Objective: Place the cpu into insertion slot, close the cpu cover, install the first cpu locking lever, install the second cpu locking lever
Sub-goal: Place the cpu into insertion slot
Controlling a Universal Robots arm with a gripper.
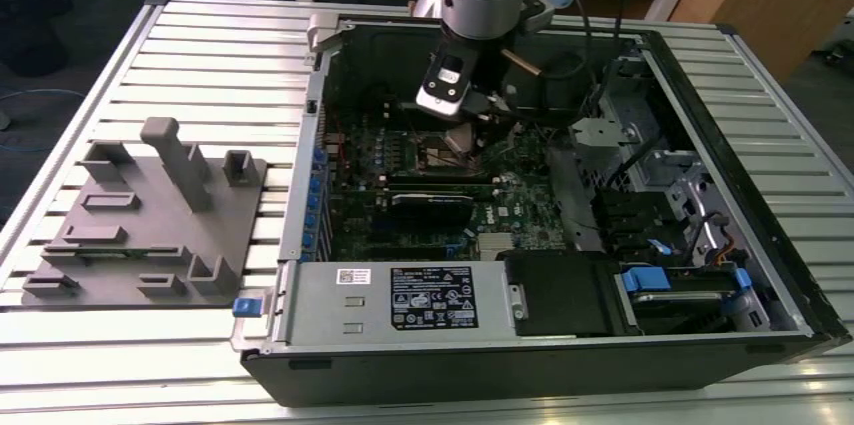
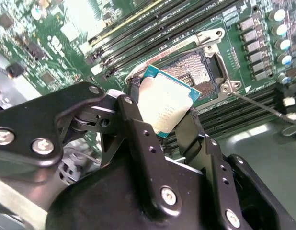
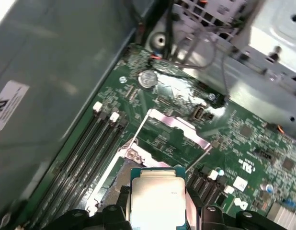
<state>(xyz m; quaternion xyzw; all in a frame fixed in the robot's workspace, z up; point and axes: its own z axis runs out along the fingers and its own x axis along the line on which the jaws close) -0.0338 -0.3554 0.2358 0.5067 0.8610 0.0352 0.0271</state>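
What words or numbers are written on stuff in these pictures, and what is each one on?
Black label on the grey metal box: white print, too small to read.
Small white label beside it: too small to read.
White sticker on the case wall: blurred and cut off.
The cpu, held in the gripper: faint print, unreadable.
No text reads clearly.

I count one cpu (image 2: 167, 98), one insertion slot (image 2: 190, 70), one cpu cover (image 3: 179, 125), one hand (image 2: 161, 119), one open computer case (image 1: 298, 200) and one grey fixture block (image 1: 134, 220) on one slatted counter (image 1: 200, 55).
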